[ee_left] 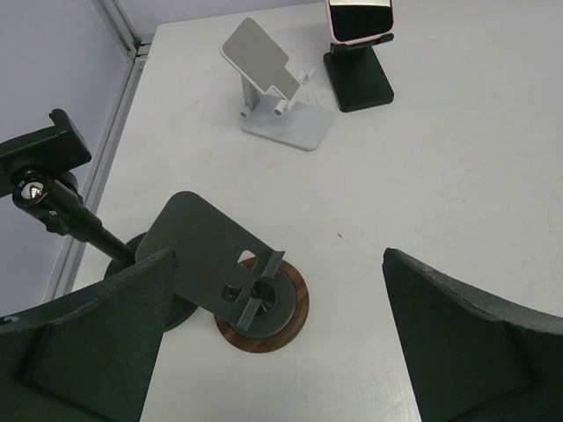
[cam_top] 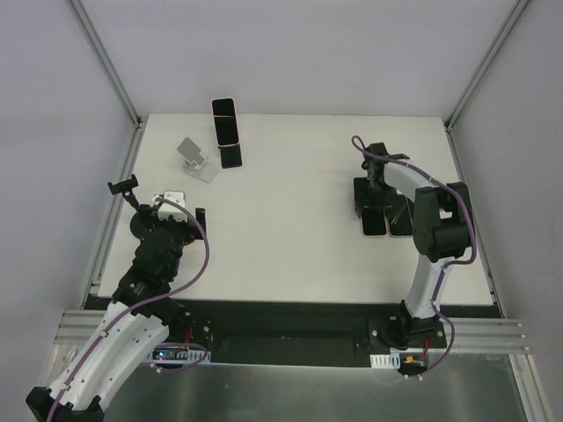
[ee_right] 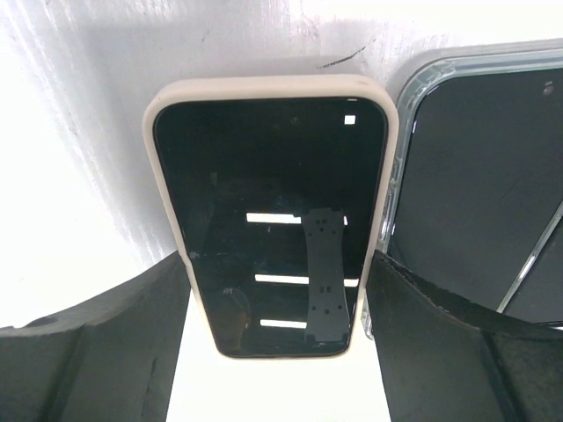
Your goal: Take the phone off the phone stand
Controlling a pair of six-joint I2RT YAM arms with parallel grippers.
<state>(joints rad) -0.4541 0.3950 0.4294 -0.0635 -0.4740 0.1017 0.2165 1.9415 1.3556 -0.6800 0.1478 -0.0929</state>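
A phone (cam_top: 225, 120) in a pink case stands upright on a black phone stand (cam_top: 231, 158) at the back of the table; the left wrist view shows that phone's (ee_left: 361, 19) lower end on the stand (ee_left: 359, 77). My left gripper (ee_left: 277, 352) is open at the near left, well short of it, with nothing between its fingers. On the right, my right gripper (ee_right: 277, 334) is opening around the near end of a beige-cased phone (ee_right: 268, 202) that lies flat on the table. A finger is at each long side.
A clear-cased phone (ee_right: 479, 193) lies right beside the beige one. An empty silver stand (ee_left: 274, 88) stands left of the black stand. A grey-plate stand on a round wooden base (ee_left: 264, 303) and a black clamp stand (ee_left: 44, 167) sit just ahead of my left gripper.
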